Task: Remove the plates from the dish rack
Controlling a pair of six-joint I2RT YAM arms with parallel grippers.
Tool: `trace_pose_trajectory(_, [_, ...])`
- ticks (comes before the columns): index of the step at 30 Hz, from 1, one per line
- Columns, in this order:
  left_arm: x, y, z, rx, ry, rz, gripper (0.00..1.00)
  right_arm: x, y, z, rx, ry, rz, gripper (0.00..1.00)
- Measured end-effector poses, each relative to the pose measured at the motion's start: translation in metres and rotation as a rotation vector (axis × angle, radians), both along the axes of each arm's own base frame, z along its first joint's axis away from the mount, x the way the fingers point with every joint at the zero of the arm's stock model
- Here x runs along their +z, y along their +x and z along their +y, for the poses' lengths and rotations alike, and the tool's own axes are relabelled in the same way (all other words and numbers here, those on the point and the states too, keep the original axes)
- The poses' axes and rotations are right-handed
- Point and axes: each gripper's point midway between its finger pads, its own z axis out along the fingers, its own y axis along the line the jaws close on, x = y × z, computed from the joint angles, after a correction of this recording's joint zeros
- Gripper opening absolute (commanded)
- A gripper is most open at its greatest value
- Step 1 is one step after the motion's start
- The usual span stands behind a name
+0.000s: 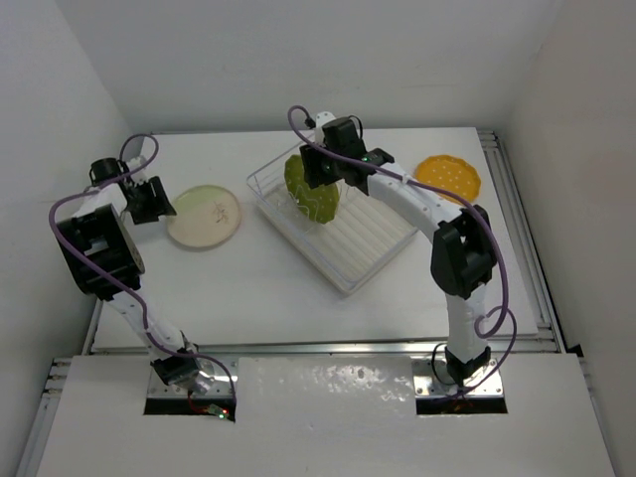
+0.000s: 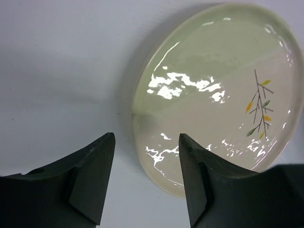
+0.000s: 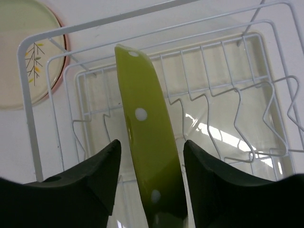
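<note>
Right gripper (image 3: pixel 151 147) straddles olive-green plate (image 3: pixel 142 114) upright in dish rack (image 3: pixel 28 95) — jaws spread, not yet pinching. Centre on rim, squeeze firmly, lift straight clear of prongs (image 3: pixel 209 99). Left gripper (image 2: pixel 146 142) spread, empty, left of dish rack.

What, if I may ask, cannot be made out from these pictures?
- Right wrist view: whether the right gripper actually pinches the olive plate; the plate's lower edge is cut off by the frame's bottom edge.
- Top view: the same grip, covered by the gripper's own body.
- Left wrist view: whether the left gripper touches the pale green-and-cream plate; the gripper covers the rim there.
</note>
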Motion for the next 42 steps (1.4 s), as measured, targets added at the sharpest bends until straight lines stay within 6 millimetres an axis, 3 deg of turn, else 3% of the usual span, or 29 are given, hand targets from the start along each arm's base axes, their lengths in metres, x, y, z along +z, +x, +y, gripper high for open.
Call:
trace_pose_trajectory(3, [0.009, 0.007, 0.004, 0.002, 0.01, -0.022, 0.58, -0.007, 0.001, 0.003, 0.02, -0.004, 0.008, 0.43])
trace_pose_trajectory(4, [0.012, 0.009, 0.005, 0.004, 0.013, -0.027, 0.59, -0.008, 0.001, 0.003, 0.025, -0.008, 0.006, 0.34])
trace_pose_trajectory(7, [0.014, 0.01, 0.006, 0.009, 0.017, -0.027, 0.59, -0.007, 0.003, 0.001, 0.062, -0.039, -0.018, 0.19])
trace_pose_trajectory(8, [0.015, 0.01, 0.006, 0.01, 0.016, -0.025, 0.59, -0.007, 0.003, 0.001, 0.07, -0.04, -0.021, 0.09])
trace_pose_trajectory(11, [0.019, 0.011, 0.007, 0.017, 0.016, -0.027, 0.59, -0.007, 0.002, 0.002, 0.082, -0.045, -0.026, 0.0])
trace_pose_trajectory(23, [0.037, 0.02, 0.011, 0.025, 0.03, -0.067, 0.59, 0.004, 0.001, -0.002, 0.075, -0.037, -0.068, 0.0])
trace_pose_trajectory(31, [0.041, 0.022, 0.011, 0.025, 0.031, -0.079, 0.59, 0.066, 0.012, -0.017, -0.044, 0.049, -0.189, 0.0])
trace_pose_trajectory(37, [0.046, 0.026, 0.012, 0.027, 0.031, -0.092, 0.59, 0.105, 0.026, -0.031, -0.174, 0.239, -0.219, 0.0])
trace_pose_trajectory(39, [0.049, 0.027, 0.012, 0.028, 0.029, -0.097, 0.59, 0.115, 0.03, -0.041, -0.229, 0.329, -0.215, 0.0])
trace_pose_trajectory(42, [0.052, 0.029, 0.012, 0.033, 0.025, -0.106, 0.59, 0.123, 0.037, -0.072, -0.335, 0.497, -0.19, 0.0])
